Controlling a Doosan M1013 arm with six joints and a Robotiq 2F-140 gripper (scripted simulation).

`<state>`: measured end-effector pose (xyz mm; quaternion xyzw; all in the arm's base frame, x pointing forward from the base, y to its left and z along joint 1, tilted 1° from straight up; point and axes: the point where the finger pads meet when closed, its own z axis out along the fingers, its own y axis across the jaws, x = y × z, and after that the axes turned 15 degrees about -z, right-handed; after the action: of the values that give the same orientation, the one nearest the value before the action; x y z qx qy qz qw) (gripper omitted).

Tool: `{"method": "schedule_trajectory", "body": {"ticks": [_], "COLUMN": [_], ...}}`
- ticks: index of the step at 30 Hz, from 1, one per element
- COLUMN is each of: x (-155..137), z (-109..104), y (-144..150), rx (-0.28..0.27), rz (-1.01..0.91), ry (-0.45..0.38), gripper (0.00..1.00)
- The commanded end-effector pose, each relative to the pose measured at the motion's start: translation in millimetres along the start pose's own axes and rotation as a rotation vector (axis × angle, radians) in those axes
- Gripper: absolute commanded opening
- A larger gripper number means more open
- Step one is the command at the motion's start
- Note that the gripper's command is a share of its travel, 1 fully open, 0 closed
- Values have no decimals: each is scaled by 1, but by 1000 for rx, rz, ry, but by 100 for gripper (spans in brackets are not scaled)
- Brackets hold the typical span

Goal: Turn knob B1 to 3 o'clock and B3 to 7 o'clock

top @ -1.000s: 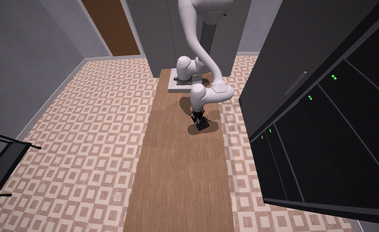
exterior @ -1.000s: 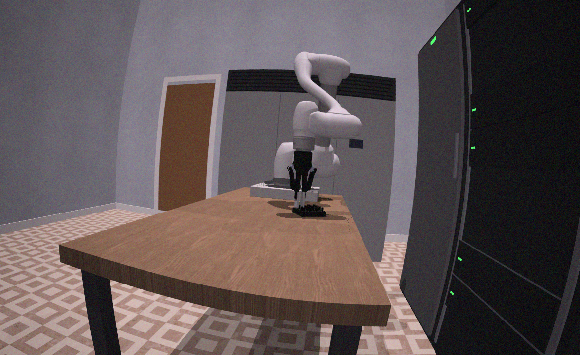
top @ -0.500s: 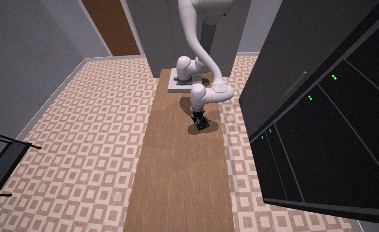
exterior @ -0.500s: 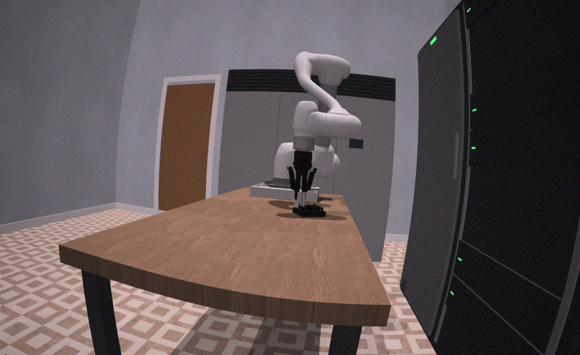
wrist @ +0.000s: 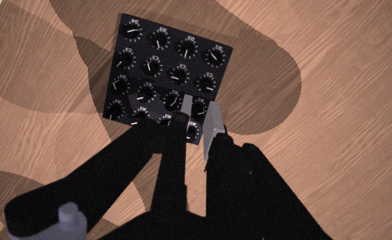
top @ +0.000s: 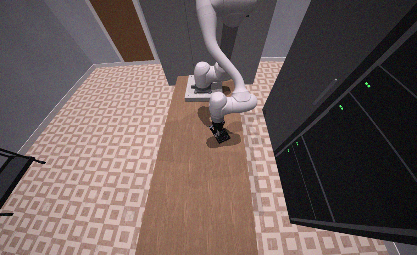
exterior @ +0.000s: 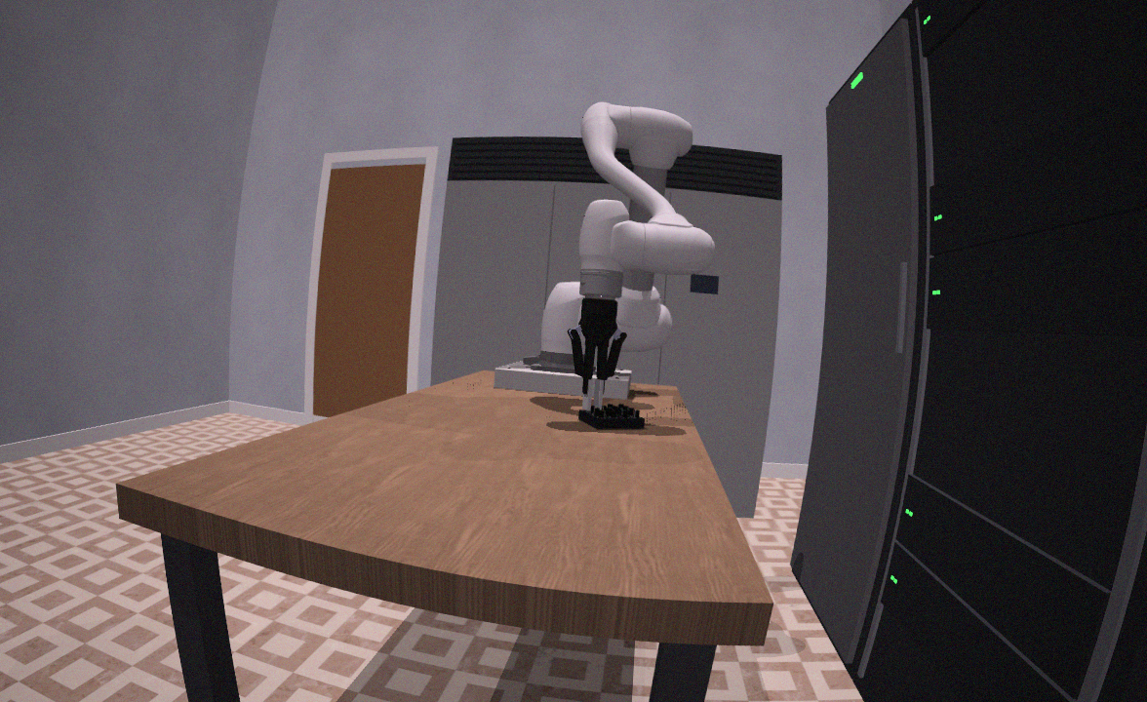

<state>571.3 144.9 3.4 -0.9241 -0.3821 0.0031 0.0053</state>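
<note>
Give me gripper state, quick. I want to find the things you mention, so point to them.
Gripper [top: 217, 135] [exterior: 593, 409] [wrist: 197, 111]: open by a narrow gap, holding nothing; fingertips appear on either side of B1 [wrist: 199, 111] in the wrist view.

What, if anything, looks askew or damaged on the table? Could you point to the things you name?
Nothing looks damaged or spilled. The knob box [top: 222, 136] [exterior: 613, 421] [wrist: 167, 60] sits skewed to the table [top: 200, 190] [exterior: 438, 497] [wrist: 349, 83], its names upside down in the wrist view, but it looks whole.
</note>
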Motion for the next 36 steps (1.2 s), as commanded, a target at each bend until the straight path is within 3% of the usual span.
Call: {"method": "schedule_trajectory", "body": {"ticks": [1,6,7,36], "x": [0,0,0,0], "z": [0,0,0,0], "y": [0,0,0,0], "rx": [0,0,0,0], "rz": [0,0,0,0], "ry": [0,0,0,0], "gripper": [12,12,5,5]}}
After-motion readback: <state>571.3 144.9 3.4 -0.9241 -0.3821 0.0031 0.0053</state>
